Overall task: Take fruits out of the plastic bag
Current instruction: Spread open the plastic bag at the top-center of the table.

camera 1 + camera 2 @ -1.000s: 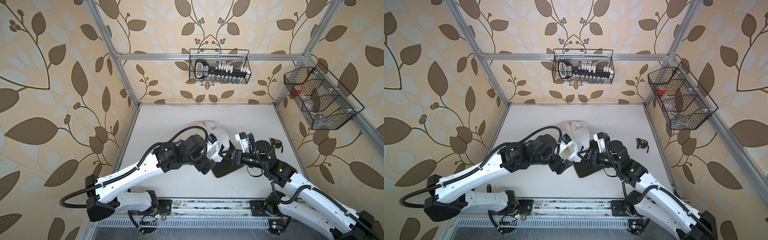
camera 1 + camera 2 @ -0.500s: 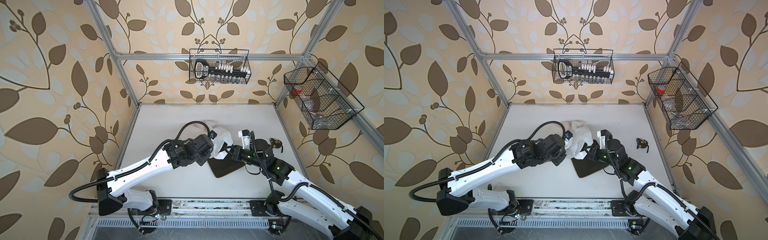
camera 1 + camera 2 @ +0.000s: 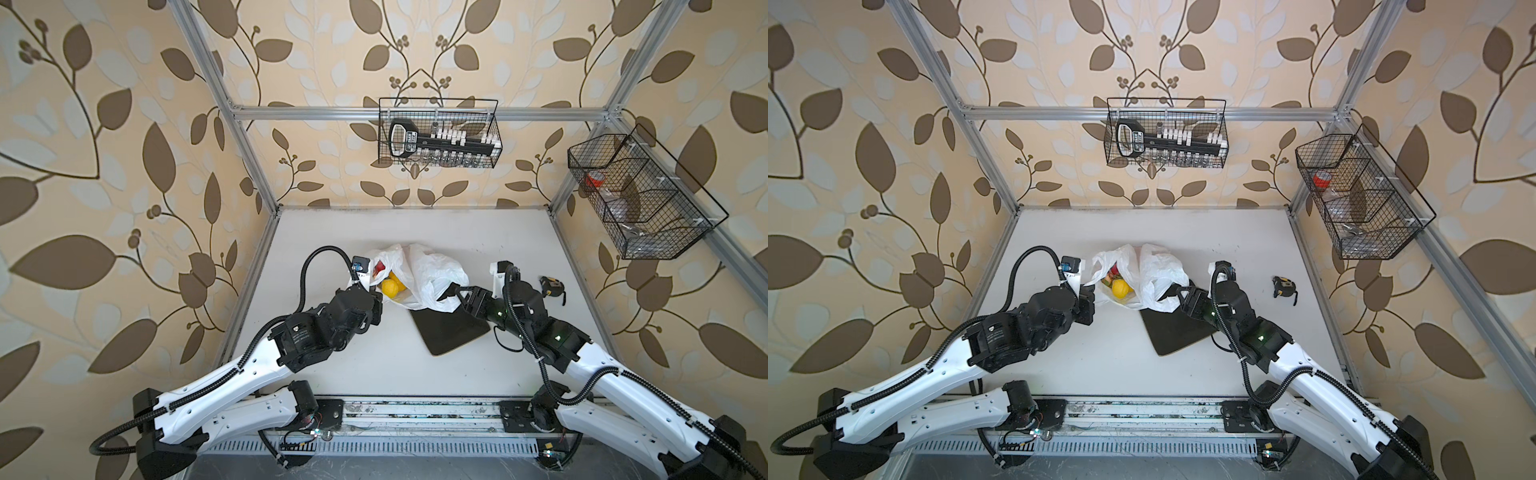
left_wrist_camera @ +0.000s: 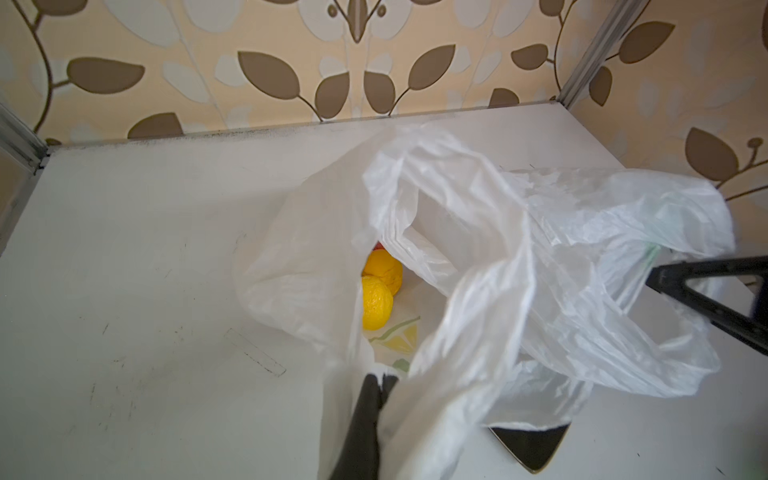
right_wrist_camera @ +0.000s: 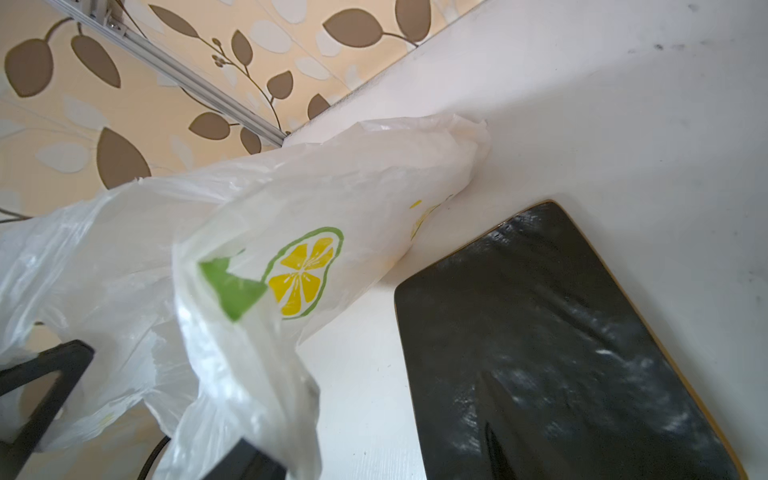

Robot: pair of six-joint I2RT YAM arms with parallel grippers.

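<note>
On white table (image 3: 478, 232): plastic bag (image 3: 432, 272), black tray (image 3: 451, 332); leaf-patterned walls (image 3: 104, 166).

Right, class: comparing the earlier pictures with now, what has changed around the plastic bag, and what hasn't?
The left claw has shut on the rim of the plastic bag and drawn it toward the robot's left, spreading the mouth so the fruits now show. The right claw, jaws apart, remains at the bag's opposite side with plastic draped over it. The black tray and tape measure have not moved.
</note>
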